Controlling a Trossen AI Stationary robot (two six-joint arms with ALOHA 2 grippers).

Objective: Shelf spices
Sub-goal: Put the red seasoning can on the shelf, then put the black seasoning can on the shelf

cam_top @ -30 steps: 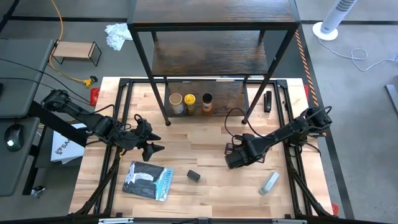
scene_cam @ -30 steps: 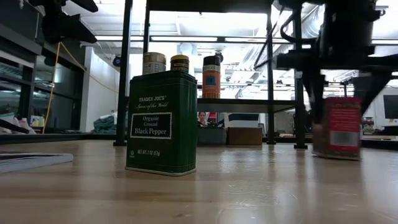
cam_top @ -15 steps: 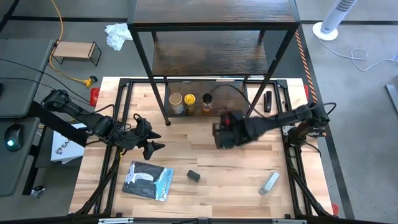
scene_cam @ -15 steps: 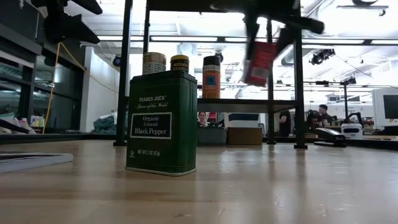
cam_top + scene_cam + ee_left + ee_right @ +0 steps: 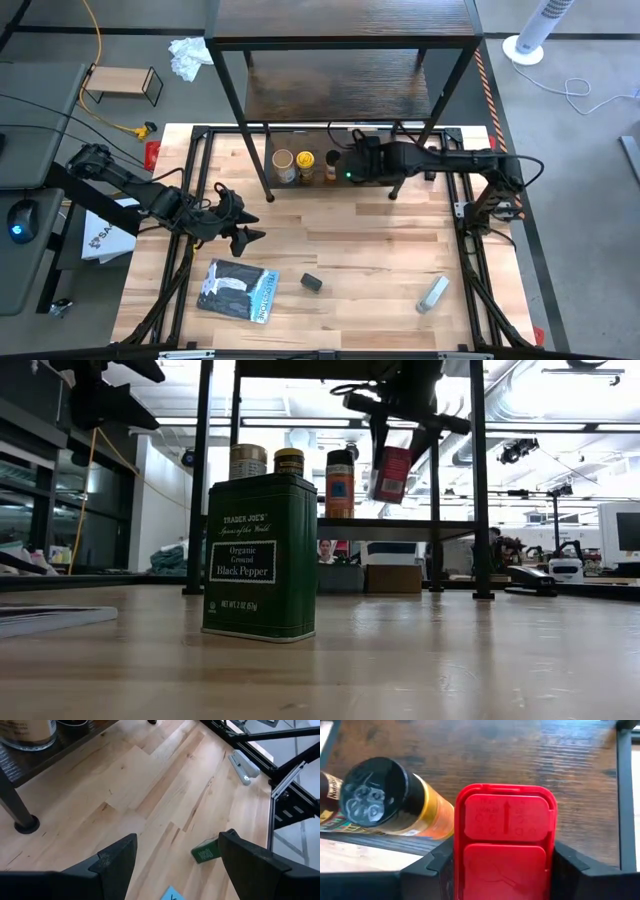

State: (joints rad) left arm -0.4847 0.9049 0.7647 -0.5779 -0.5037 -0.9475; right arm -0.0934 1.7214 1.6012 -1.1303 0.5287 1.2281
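A: Right claw (image 5: 504, 870) — position?

B: Reached in over the lowest board of the shelf (image 5: 380, 150), clamped on the red spice container (image 5: 504, 837) by its sides. In the low view the red spice container (image 5: 390, 474) hangs tilted, clear of the board.

A: Neighbours on that board?

B: Three in a row: tan-lidded jar (image 5: 284, 165), yellow-lidded jar (image 5: 305, 165), brown jar (image 5: 332, 162). The red one hangs just beside the brown jar; whether they touch, hard to say from above.

A: Left claw (image 5: 243, 226)?

B: Waiting above the counter (image 5: 340, 250) on the left side, fingers (image 5: 117, 857) spread wide, nothing between them.

A: Anything loose on the counter?

B: Black pepper tin (image 5: 260, 557) upright near the front edge. Flat blue-grey packet (image 5: 238, 290) to its left, grey-white stapler (image 5: 433, 293) well off to the right.
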